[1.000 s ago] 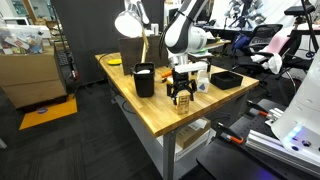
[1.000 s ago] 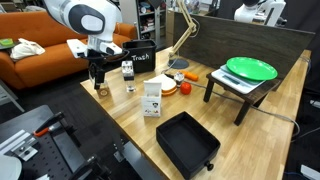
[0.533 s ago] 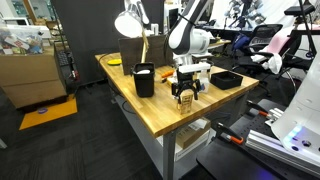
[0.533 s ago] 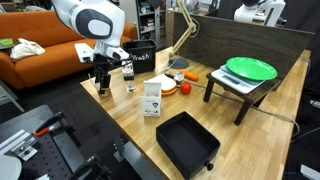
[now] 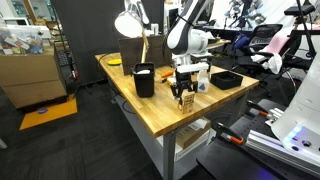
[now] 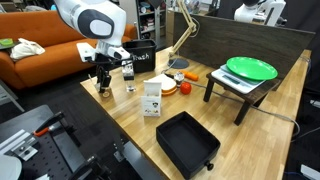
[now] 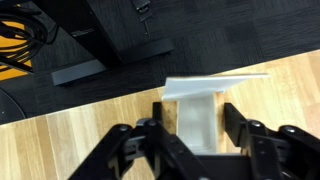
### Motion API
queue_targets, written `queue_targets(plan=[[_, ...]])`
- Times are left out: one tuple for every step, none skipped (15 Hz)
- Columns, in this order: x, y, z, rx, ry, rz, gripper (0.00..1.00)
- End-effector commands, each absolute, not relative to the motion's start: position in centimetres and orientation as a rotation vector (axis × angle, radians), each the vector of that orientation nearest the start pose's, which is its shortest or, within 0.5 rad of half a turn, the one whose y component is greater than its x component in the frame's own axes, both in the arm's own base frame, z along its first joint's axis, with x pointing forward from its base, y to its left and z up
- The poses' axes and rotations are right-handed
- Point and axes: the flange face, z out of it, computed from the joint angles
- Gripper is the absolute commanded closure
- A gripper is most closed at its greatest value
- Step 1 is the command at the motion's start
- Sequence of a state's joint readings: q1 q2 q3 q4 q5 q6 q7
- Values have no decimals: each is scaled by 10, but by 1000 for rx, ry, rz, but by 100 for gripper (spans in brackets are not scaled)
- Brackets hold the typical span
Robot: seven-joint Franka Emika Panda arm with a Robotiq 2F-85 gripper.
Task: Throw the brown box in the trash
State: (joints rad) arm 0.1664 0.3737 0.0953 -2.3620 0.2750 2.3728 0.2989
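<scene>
The bench [image 7: 45, 140] is pale wood in glued strips, smooth with a soft sheen. The grain is plain in the wrist view. The brown box [image 7: 195, 122] is matt card, and its top flap is paler. The fingers [image 7: 240, 128] are dull black, plastic or metal. Across the top of that frame lies dark carpet, rough. In an exterior view the trash [image 5: 145, 80] is matt black, and the tray [image 6: 170, 148] at lower centre is black plastic, faintly glossy

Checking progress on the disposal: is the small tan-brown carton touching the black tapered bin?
Apart. An exterior view shows a strip of bare wooden tabletop between the small tan-brown carton and the black tapered bin.
</scene>
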Motion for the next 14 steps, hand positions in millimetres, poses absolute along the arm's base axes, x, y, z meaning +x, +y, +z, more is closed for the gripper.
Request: queue_targets(plan=[[451,128,151,-2950,411,595,69],[451,130,153,-2952,407,589,73],[451,132,155,-2953,403,580,79],[451,135,156,-2955,402,571,84],[451,137,160,-2961,393,561,90],[450,139,164,-2964,380,552,95],[450,142,168,-2968,371,543,99],[450,146,173,-2971,356,528,100],[450,151,178,-2974,343,512,97],[451,154,184,-2979,328,501,97],[452,157,188,-2981,316,489,99],[453,159,193,-2983,304,476,100],[454,161,197,-2986,297,464,100],[456,161,202,-2987,292,448,100]])
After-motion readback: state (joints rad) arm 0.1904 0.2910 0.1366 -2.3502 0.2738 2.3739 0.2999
